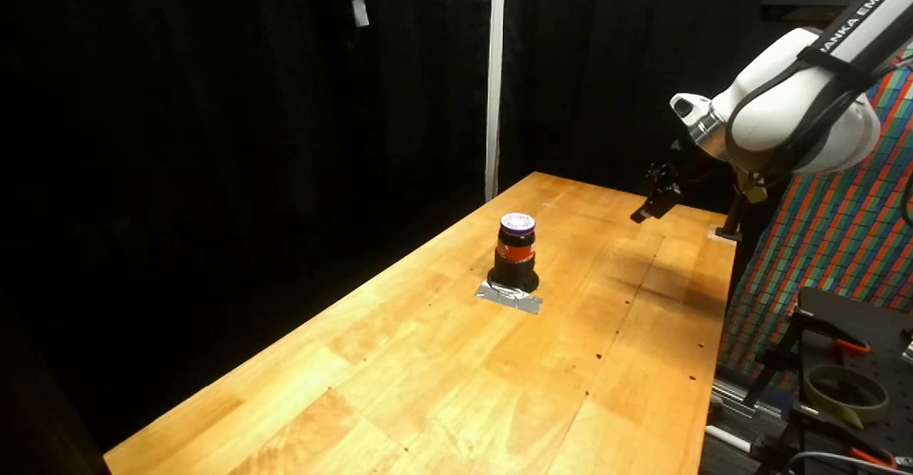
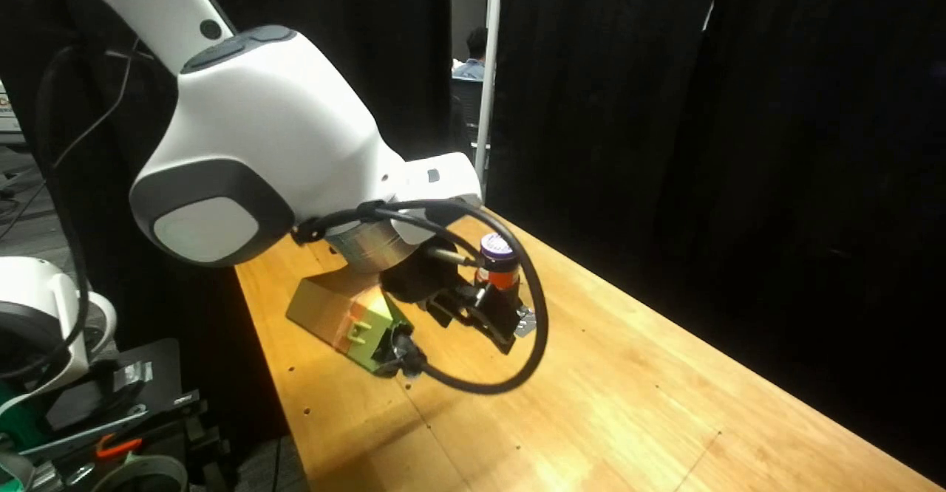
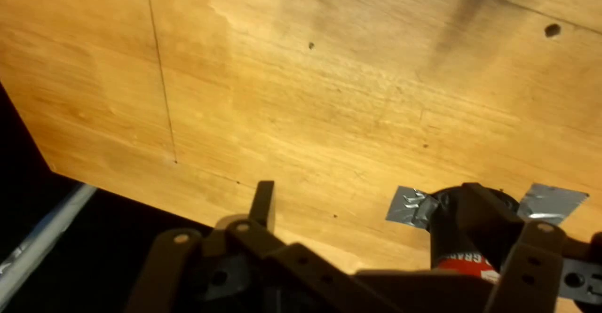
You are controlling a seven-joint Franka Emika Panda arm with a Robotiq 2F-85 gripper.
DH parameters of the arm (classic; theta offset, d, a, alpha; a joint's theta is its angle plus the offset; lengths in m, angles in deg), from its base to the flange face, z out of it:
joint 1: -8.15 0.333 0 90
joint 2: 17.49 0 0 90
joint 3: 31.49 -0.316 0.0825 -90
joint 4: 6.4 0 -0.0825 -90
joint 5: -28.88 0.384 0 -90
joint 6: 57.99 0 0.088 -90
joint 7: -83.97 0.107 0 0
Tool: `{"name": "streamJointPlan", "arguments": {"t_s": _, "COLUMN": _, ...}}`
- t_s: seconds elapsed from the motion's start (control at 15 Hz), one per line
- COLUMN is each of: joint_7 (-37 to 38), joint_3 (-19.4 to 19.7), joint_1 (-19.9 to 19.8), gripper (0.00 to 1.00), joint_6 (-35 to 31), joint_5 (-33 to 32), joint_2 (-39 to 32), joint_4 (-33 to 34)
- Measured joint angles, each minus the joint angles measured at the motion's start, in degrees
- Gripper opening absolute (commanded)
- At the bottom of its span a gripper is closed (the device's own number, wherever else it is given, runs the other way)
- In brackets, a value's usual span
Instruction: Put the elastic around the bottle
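In an exterior view the bottle (image 1: 516, 245) stands upright, a little right of the frame's middle, with a dark base (image 1: 513, 274) below. In the wrist view the gripper (image 3: 368, 186) has its fingers (image 3: 262, 202) spread well apart, with the bottle partly seen behind the right one. I find no elastic anywhere, so probably the whole wrapping is left to do.

We are looking at a wooden table (image 1: 399, 389), thin seams (image 3: 161, 68) and small dark holes (image 3: 552, 30) marking its top; the bottle (image 1: 515, 250) is standing upright there, a flared black base (image 1: 513, 275) at its foot; strips of silver tape (image 3: 552, 204) are lying on the wood, at either side of that base.
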Motion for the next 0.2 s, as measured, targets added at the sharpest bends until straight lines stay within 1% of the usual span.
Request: {"name": "streamJointPlan", "arguments": {"t_s": 0.2, "joint_7": -6.6, "joint_3": 2.4, "joint_1": 1.6, "gripper": 1.00, "joint_6": 0.0, "joint_5": 8.4, "joint_2": -1.6, "joint_4": -0.4}}
